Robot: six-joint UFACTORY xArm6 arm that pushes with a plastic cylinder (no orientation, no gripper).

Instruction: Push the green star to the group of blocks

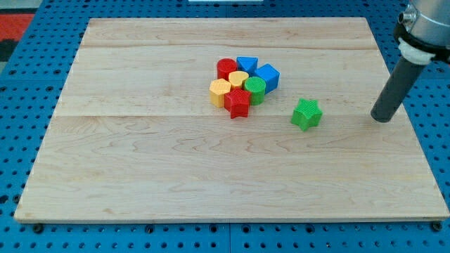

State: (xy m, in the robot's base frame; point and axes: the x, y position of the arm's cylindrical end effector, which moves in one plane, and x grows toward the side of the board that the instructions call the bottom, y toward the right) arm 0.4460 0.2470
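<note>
The green star (306, 114) lies on the wooden board (176, 169), right of centre, alone. The group of blocks sits to its upper left: a red cylinder (226, 68), a blue triangle-like block (247, 64), a blue cube (267, 76), a yellow heart-like block (238, 78), a yellow hexagon (220, 91), a green cylinder (255, 89) and a red star (239, 102). They touch one another. My tip (381, 118) rests on the board to the right of the green star, about a hundred pixels away, with a gap between them.
The board lies on a blue perforated table (28, 84). A red patch (17, 24) shows at the view's top left. The arm's body (425, 28) enters from the view's top right corner.
</note>
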